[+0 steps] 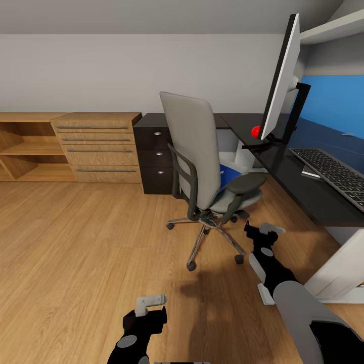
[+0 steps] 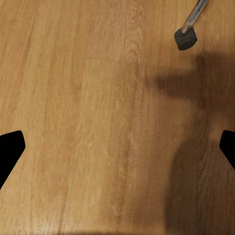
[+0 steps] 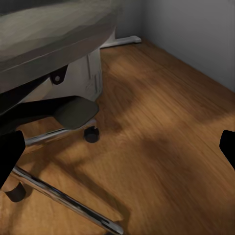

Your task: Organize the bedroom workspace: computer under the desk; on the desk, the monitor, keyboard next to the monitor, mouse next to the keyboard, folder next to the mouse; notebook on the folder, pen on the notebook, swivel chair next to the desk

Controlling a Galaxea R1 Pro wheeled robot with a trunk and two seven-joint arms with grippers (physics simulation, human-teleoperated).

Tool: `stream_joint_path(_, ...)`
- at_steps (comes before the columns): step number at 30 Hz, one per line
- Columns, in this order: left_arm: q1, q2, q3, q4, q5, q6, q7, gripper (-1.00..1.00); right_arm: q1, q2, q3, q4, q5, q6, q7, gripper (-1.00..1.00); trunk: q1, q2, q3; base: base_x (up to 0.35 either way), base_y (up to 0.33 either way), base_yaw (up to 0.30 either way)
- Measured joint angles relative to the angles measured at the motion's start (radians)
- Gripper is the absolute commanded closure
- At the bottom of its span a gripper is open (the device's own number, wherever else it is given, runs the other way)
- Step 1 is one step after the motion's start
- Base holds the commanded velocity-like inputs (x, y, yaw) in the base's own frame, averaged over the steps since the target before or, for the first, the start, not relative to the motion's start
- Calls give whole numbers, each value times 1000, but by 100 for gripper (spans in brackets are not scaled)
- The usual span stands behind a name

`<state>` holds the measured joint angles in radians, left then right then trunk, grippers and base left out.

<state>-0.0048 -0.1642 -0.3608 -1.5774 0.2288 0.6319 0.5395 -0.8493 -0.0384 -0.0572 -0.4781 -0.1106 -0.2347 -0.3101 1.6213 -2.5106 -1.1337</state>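
Observation:
The swivel chair (image 1: 202, 167) stands on the floor beside the desk (image 1: 303, 194), its back toward me. The blue folder (image 1: 230, 174) lies on its seat. On the desk stand the monitor (image 1: 280, 76), seen edge-on, and the keyboard (image 1: 336, 174), with a thin grey pad, apparently the notebook (image 1: 310, 173), at its corner. A light grey box, apparently the computer (image 3: 92, 73), sits under the desk behind the chair. The mouse is out of view. My right gripper (image 1: 268, 232) (image 3: 117, 152) is open near the chair's base. My left gripper (image 1: 151, 302) (image 2: 117, 152) hangs open over bare floor.
A black drawer unit (image 1: 154, 159) ends the desk at the left, with a wooden chest of drawers (image 1: 98, 149) and open shelves beyond it. The desk's white leg (image 1: 336, 270) stands close at my right. A chair castor (image 2: 186, 39) lies ahead of the left gripper.

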Motion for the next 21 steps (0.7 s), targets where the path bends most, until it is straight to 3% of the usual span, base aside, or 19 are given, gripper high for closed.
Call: stream_joint_path(21,0,0,1,10,0,0,0,-100,18,21,1,-50,0,2,-1,-100,0,0,0,0,0,0)
